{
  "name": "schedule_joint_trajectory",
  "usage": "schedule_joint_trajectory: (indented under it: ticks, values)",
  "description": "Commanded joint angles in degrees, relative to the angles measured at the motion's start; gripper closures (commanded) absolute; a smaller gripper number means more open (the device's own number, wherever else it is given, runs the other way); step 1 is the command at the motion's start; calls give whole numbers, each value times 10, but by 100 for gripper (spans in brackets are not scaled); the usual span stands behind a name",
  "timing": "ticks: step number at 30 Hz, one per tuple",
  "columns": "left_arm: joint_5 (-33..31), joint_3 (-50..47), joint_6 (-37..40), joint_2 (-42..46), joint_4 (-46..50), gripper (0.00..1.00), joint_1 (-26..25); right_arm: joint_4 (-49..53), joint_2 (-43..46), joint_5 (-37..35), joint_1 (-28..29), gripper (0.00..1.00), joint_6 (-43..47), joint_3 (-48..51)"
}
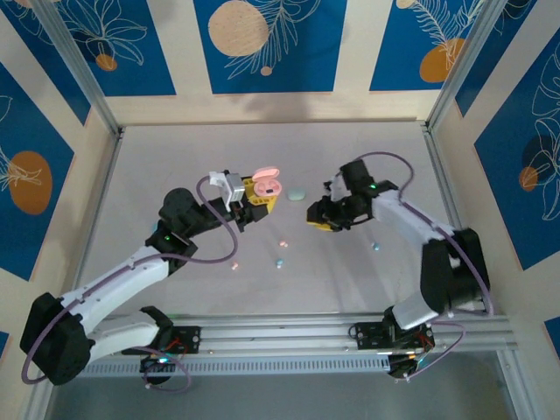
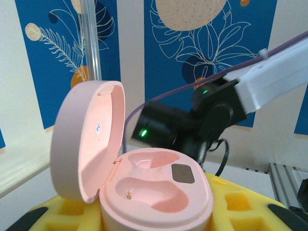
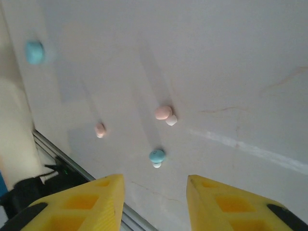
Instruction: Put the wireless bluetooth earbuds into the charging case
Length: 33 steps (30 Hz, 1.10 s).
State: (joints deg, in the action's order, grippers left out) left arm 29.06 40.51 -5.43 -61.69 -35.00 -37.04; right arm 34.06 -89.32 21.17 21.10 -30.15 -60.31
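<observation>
Currently held: left gripper (image 1: 255, 196) clamped on the open pink charging case (image 2: 154, 192), both wells empty.
Other hand: right gripper (image 3: 155, 190) with jaws apart, grasping nothing.
Earbuds: pink earbud (image 3: 163, 113) and blue earbud (image 3: 156, 155) lie just beyond its fingertips.
Handling: probably light, glossy, slippery; pinch the rounded body.
Surface: smooth white table (image 3: 231, 72); neighbours well apart.

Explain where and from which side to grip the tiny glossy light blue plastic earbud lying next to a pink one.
I would pinch the light blue earbud across its rounded body, not the small white tip. Come straight down from above with the open right gripper: the earbud lies low on the white table, clear on every side, the glossy pink earbud apart from it.
</observation>
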Motion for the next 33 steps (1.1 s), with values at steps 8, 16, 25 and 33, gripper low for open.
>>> schedule_joint_trajectory:
  ticks: [8, 16, 25, 33]
  values:
    - [-24, 1, 11, 53, 47, 73, 0, 20, -184, 17, 61, 58, 97, -138]
    - [-26, 0, 13, 56, 58, 73, -1, 48, -283, 34, 82, 60, 134, -218]
    - [-23, 1, 13, 47, 55, 72, -1, 65, -308, 58, 94, 61, 159, -222]
    - [-20, 2, 12, 43, 53, 72, -1, 73, -294, 56, 97, 63, 164, -188]
